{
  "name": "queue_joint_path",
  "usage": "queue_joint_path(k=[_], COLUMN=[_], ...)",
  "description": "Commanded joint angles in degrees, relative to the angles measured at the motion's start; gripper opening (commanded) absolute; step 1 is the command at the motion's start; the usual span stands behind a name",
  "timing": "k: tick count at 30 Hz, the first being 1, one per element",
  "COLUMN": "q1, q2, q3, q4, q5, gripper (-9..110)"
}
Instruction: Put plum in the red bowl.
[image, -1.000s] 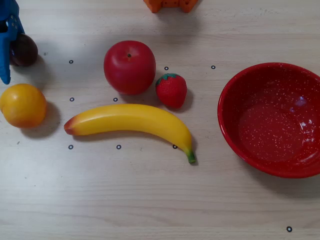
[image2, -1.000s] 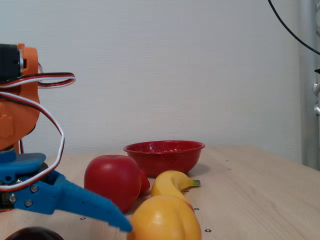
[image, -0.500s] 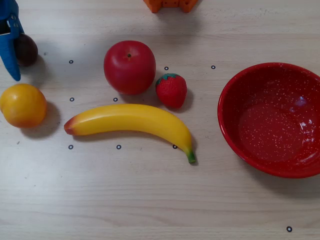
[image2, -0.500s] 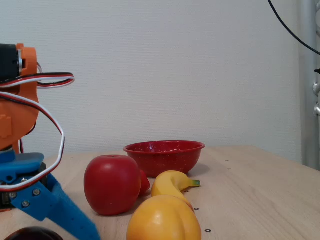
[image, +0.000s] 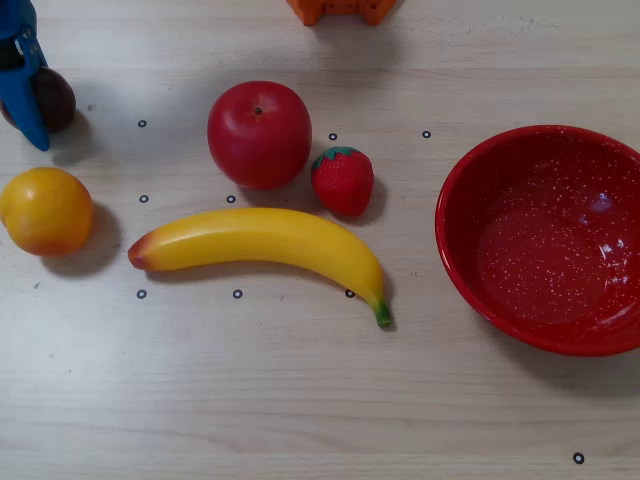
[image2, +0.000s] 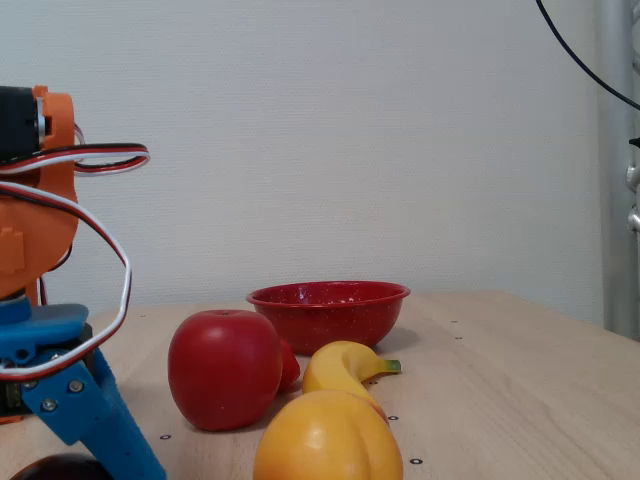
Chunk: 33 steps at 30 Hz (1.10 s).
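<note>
A blue two-finger gripper reaches in at the top-left corner of the overhead view, 1 blue finger lying across the dark purple plum, which sits on the pale wood-grain table at the far left, well apart from the red bowl. Only 1 finger is plainly seen against the fruit, and the pictures do not settle whether the jaws are apart, together or gripping it. The speckled red bowl stands at the right edge of the overhead view, nothing inside it but white flecks and a glint of light. Between plum and bowl lie 4 other fruits: an orange just below the plum, a red apple, a strawberry with a green top just beside the apple, and a yellow banana curving beneath both. Small black ring marks dot the tabletop. In the fixed view, from table level, the orange arm with its red, white and black wires stands at the left, the blue finger slanting down beside a sliver of the plum at the bottom edge. No brand, label or writing can be read anywhere.
</note>
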Motion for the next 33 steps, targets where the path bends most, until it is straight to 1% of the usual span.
queue_joint_path(k=[1,2,4,11,18,26,30,33], q1=[-0.09,-0.09,-0.18,-0.26,1.85,9.32,15.12,20.48], q2=[2.81,2.81,2.9,5.19,13.01,27.42,33.4,37.44], q3=[-4.48,-4.57,-4.57,-6.24,-7.12,-7.38,-7.21,-5.36], q4=[-0.97,-0.97,-0.97,0.53,5.01,12.83,15.47,15.29], q5=[1.23,1.23,1.58,-1.41,-5.8,-17.14,-23.2,-28.74], gripper=[10,5,0,0,0,0,0,0])
